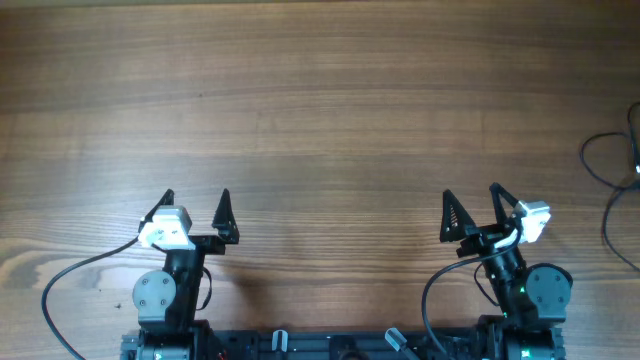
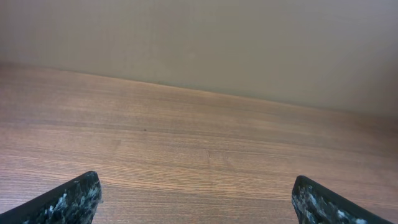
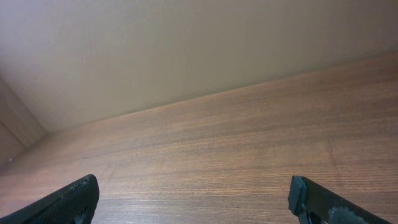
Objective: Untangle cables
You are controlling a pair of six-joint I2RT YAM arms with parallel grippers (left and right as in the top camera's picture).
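Note:
Thin black cables (image 1: 606, 180) lie in loops at the far right edge of the table in the overhead view, partly cut off by the frame. My left gripper (image 1: 195, 212) is open and empty near the front left of the table, far from the cables. My right gripper (image 1: 472, 208) is open and empty near the front right, well left of the cables. Both wrist views show only bare wood between the open fingers, for the left gripper (image 2: 198, 198) and the right gripper (image 3: 193, 198) alike. No cable shows in either wrist view.
The wooden table (image 1: 320, 110) spreads out ahead of both arms. A plain wall (image 2: 199, 43) stands behind its far edge. Each arm's own black supply cable (image 1: 70, 280) runs by its base at the front.

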